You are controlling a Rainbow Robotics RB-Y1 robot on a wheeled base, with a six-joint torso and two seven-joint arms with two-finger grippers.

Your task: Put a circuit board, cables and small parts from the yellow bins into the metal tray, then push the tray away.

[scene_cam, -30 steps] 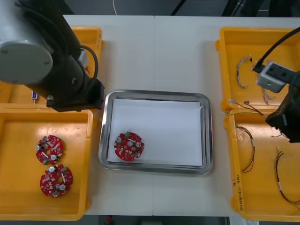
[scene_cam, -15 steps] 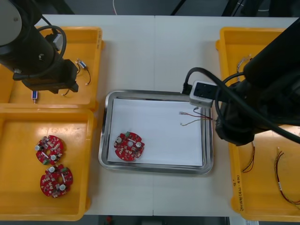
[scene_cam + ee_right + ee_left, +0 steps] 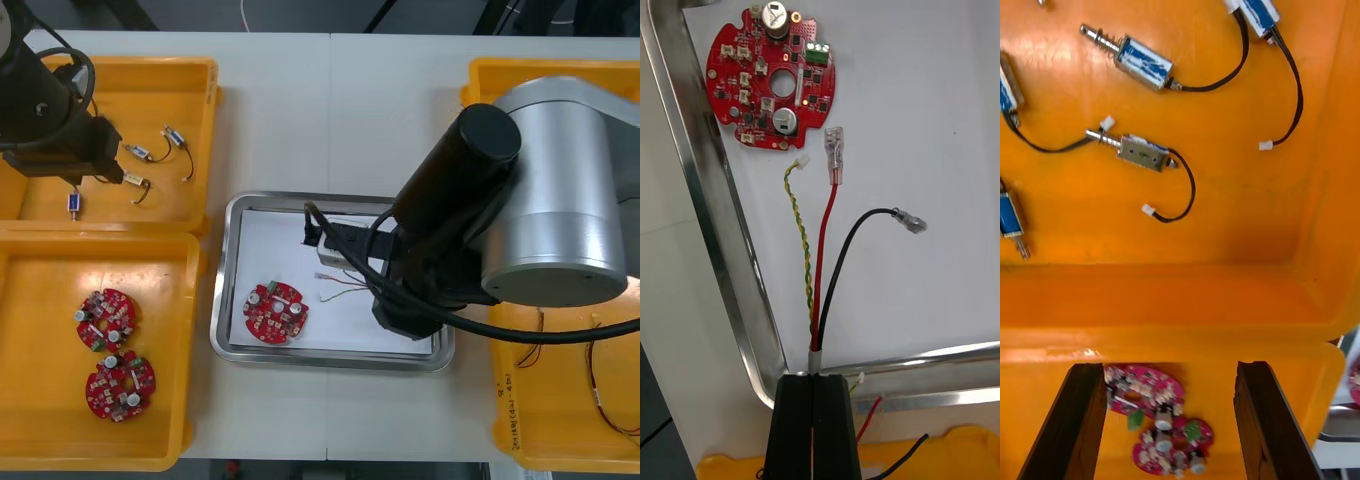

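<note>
My right gripper [image 3: 814, 377] is shut on a red and yellow cable [image 3: 832, 210] that also carries a black lead. The cable hangs over the white inside of the metal tray [image 3: 707, 187], its loose ends close to a round red circuit board [image 3: 775, 75]. In the front view my right arm [image 3: 470, 220] covers the tray's [image 3: 225, 300] right half; the cable ends [image 3: 340, 287] show beside the board [image 3: 275, 311]. My left gripper [image 3: 1171, 420] is open above the far left yellow bin [image 3: 1315, 187], where several small metal parts [image 3: 1142, 152] lie.
The near left bin [image 3: 40, 290] holds two more circuit boards [image 3: 105, 320]. Two yellow bins [image 3: 500, 80] at the right hold cables [image 3: 610, 380]. Small metal parts [image 3: 140, 152] lie beside my left arm [image 3: 50, 120].
My right arm has swung left from the right bins to over the tray, carrying the cable. My left arm has drawn back from the tray's corner to the far left bin.
</note>
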